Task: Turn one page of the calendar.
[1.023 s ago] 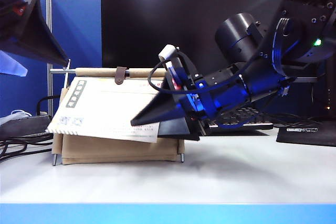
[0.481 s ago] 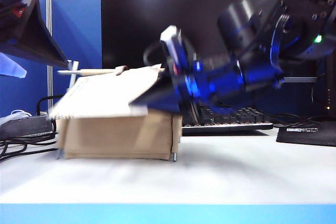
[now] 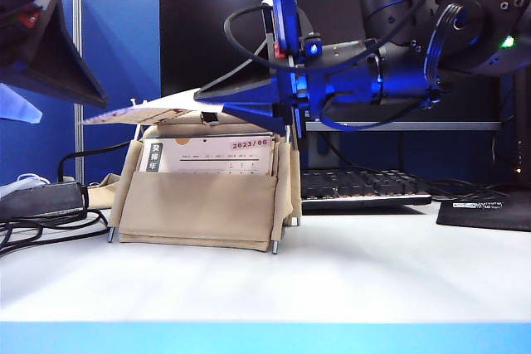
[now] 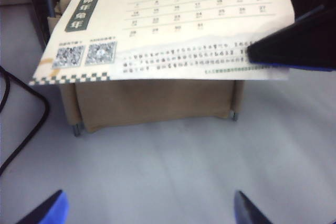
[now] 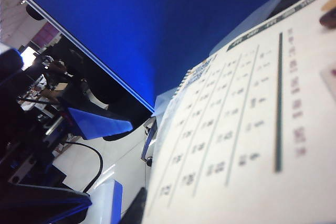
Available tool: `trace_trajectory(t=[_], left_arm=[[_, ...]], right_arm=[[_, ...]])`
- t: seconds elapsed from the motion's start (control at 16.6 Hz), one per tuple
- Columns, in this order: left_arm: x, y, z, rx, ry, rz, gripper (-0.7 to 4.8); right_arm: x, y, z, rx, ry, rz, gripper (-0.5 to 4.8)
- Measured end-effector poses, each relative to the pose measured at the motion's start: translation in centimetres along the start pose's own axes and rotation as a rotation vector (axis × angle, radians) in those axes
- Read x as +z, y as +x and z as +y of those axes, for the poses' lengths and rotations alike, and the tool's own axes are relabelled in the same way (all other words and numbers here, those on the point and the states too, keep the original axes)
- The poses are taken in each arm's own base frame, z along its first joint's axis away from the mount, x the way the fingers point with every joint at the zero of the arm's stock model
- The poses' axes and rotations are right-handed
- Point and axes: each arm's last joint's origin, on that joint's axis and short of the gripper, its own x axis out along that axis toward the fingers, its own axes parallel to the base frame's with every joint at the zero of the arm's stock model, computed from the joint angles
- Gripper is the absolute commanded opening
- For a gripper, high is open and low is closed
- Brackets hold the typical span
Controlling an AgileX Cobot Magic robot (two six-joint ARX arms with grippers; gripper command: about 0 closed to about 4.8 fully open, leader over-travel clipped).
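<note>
- Page [image 3: 145,111], a white landscape card printed with a date grid, a grey strip of white characters and two QR codes, lifted roughly level above the calendar; seen edge-on in the exterior view, and from above in the left wrist view [image 4: 157,30].
- Right gripper [image 3: 207,101], black tapered fingers on a blue wrist, reaching in from the right of the exterior view; jaws together, clamped on the page at its right end, near the corner.
- Calendar [image 3: 199,205], a beige fabric pouch stand on thin silver metal rods, standing on the tabletop directly under the raised page.
- Next card [image 3: 211,155], white, marked "2023/06" in red, upright in the pouch and now uncovered.
- Tabletop [image 3: 348,279], white with a blue front edge, carrying the calendar.
- Left gripper [image 4: 147,211], blue-tipped fingers, hanging above the tabletop in front of the calendar, well apart from it; jaws wide apart, holding nothing.
- Black keyboard [image 3: 365,188] behind and to the right of the calendar.
- Black cables [image 3: 41,225] lying on the tabletop to the left of the calendar.
</note>
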Motion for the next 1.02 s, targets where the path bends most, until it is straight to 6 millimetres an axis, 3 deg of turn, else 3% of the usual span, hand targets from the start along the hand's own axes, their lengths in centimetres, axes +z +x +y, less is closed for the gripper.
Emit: trace_trajectory(t=[0.42, 1.02], left_arm=[[-0.3, 0.0, 0.0, 0.004, 0.006, 0.027, 4.13], [-0.3, 0.0, 0.0, 0.004, 0.006, 0.027, 4.13]], right_arm=[[2.7, -1.0, 1.2, 0.033, -0.046, -0.248, -0.05], [4.4, -2.9, 0.2, -0.164, 0.104, -0.599, -0.05]])
